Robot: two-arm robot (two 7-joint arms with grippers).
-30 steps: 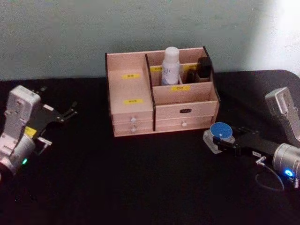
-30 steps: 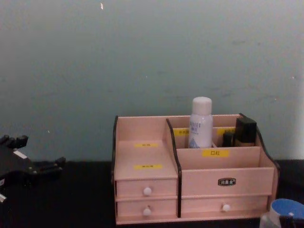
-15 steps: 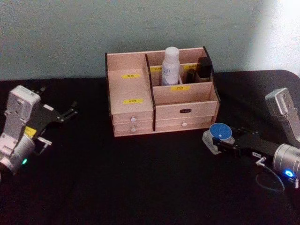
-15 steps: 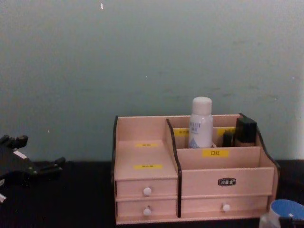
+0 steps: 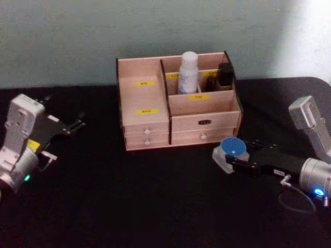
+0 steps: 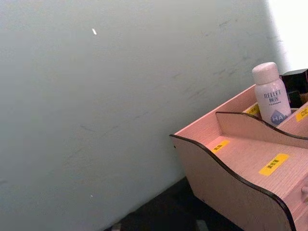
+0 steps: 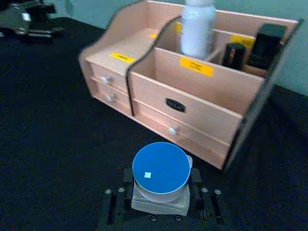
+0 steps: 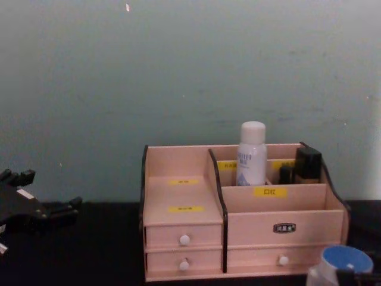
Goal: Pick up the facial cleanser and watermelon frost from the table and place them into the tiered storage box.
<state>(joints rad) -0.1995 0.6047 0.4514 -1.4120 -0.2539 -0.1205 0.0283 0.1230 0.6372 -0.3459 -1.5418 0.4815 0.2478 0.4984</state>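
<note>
Black cloth covered the surface (image 5: 155, 206), and your tiered storage box (image 5: 222, 106) of pale wood stood at its back, near the wall (image 5: 62, 41). One white bottle (image 5: 188, 72), which I took for the facial cleanser, stood upright in a rear compartment of the box. That deep slot seemed the sensible home for something so tall, since its walls would keep it from tipping. Two dark items (image 7: 262, 45) shared the rear slot to its right.

Your right end effector (image 5: 237, 156) was closed on one blue-lidded jar (image 5: 231, 148), likely the watermelon frost, just in front of the box's right-hand drawers and apart from them. Its fingers (image 7: 196, 179) clamped the clear base and left the lid free, a low hold that I judged would steady the jar and let it be lowered into an open compartment. I could not tell whether the jar rested on the surface or hung just off it.

Your left end effector (image 5: 72, 125) sat well to the left of the box, fingers spread and gripping nothing, probably parked to leave the way clear.

By my count: one box, one bottle, one jar, two end effectors, five yellow labels (image 5: 146, 111), three white drawer knobs (image 5: 147, 132)
</note>
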